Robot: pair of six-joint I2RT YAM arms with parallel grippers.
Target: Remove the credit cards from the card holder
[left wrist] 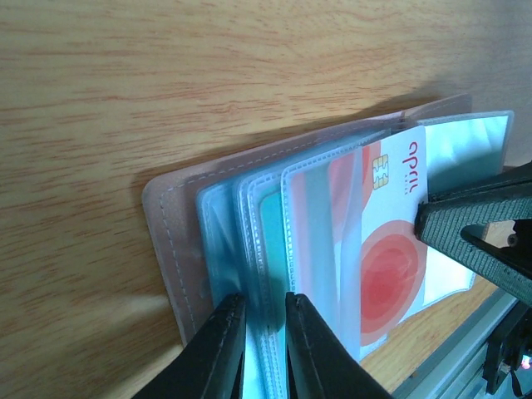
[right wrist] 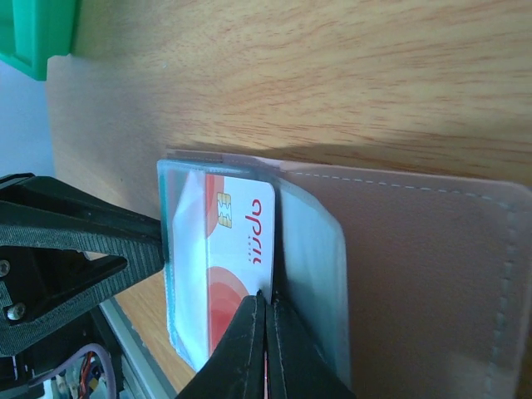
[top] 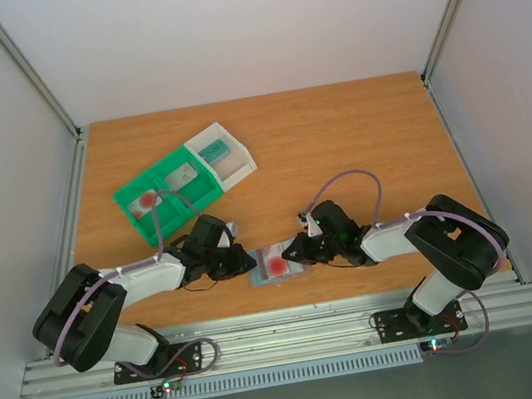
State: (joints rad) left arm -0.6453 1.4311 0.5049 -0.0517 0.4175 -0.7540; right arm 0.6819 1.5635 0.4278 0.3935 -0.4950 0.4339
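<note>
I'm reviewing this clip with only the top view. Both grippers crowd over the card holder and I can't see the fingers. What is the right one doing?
Observer: The right gripper is shut on the edge of a white card with red circles.
Operator: And the left?
Observer: The left gripper is part open over the clear sleeves of the card holder.
Operator: Is the card out?
Observer: Partly. Its chip end is bare, and the rest lies under clear plastic.
</note>
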